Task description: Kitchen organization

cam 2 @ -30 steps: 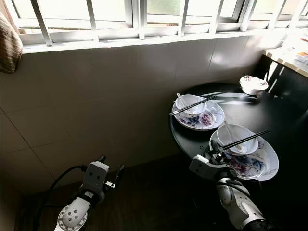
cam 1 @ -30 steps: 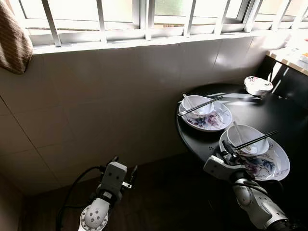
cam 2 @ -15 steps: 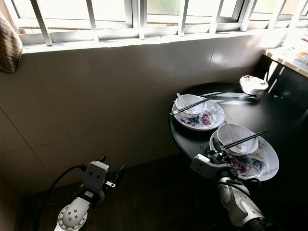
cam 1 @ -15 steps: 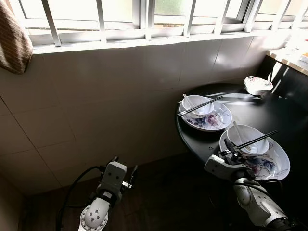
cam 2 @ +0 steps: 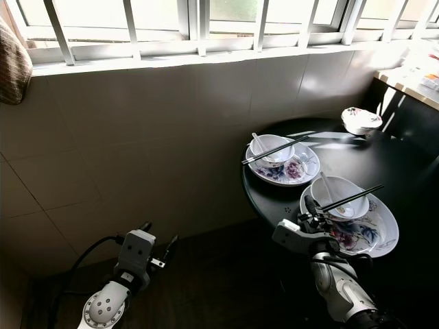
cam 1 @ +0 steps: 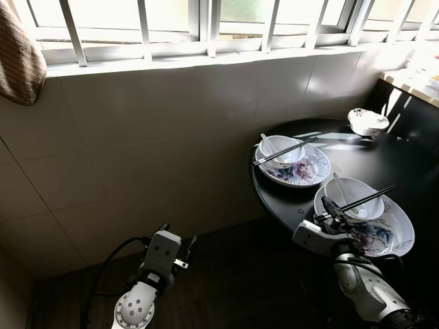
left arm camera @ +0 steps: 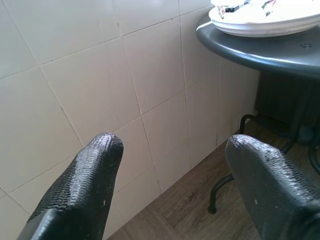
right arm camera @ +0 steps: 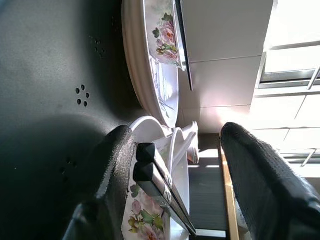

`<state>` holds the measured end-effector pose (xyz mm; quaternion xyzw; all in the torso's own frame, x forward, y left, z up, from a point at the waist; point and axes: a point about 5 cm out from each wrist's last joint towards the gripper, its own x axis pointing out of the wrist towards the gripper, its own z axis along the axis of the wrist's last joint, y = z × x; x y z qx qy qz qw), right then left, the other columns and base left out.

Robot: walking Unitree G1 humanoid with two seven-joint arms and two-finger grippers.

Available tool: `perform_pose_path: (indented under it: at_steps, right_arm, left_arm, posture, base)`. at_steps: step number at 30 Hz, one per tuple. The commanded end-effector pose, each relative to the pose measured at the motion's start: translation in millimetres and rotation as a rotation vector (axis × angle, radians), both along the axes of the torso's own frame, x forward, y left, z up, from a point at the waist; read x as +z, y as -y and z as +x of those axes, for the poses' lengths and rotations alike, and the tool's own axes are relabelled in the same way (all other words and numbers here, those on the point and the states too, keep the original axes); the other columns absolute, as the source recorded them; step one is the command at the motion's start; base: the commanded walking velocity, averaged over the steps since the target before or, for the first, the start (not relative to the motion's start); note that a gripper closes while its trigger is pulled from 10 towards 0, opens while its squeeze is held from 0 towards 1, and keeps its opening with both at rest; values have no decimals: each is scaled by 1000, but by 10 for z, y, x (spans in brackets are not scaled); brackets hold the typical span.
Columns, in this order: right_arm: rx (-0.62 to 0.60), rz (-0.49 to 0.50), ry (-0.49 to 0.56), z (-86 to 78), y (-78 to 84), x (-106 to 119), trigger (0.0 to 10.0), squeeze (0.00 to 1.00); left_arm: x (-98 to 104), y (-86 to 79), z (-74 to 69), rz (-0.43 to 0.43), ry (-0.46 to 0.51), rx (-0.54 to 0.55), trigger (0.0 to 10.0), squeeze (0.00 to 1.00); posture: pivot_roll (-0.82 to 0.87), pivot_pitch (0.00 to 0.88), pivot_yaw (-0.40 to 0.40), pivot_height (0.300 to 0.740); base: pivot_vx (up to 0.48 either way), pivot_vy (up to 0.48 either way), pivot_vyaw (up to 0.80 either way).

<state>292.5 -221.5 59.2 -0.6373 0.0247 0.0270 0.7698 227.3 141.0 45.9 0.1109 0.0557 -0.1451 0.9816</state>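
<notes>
A round black table (cam 1: 357,161) carries two floral plates. On the near plate (cam 1: 387,236) sits a white bowl (cam 1: 351,200) holding a spoon (cam 1: 338,185), with black chopsticks (cam 1: 367,199) laid across it. My right gripper (cam 1: 329,211) is open at this plate's near-left rim; in the right wrist view the chopstick ends (right arm camera: 155,175) lie between its fingers. The far plate (cam 1: 305,171) has its own bowl (cam 1: 281,147), spoon and chopsticks (cam 1: 287,151). My left gripper (cam 1: 177,233) hangs open low by the tiled wall, away from the table.
A small floral bowl (cam 1: 368,121) stands at the table's back edge. A tiled wall (cam 1: 137,137) under barred windows runs behind. A light counter edge (cam 1: 411,82) is at the far right. The table's metal legs (left arm camera: 225,185) stand on a dark wood floor.
My right gripper has edged a little forward toward the near bowl and its chopsticks. The left arm has stayed put.
</notes>
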Motion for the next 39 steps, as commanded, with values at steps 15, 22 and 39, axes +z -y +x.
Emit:
perform_pose_path:
  at_steps: [15, 22, 39]
  right_arm:
    - [-4, -38, 7, 9, 49, 14, 10000, 0]
    - [-3, -38, 7, 9, 49, 13, 10000, 0]
    - [-92, -37, -24, -30, 208, -5, 10000, 0]
  left_arm:
    - [-25, -3, 3, -3, -12, 2, 10000, 0]
    - [-26, -3, 3, -3, -12, 2, 10000, 0]
    - [-22, 3, 20, -19, -14, 3, 10000, 0]
  posture:
    - [8, 0, -42, 740]
    - [8, 0, -42, 740]
    - [-1, 0, -47, 740]
  base:
    - [0, 0, 0]
    - [0, 0, 0]
    - [0, 0, 0]
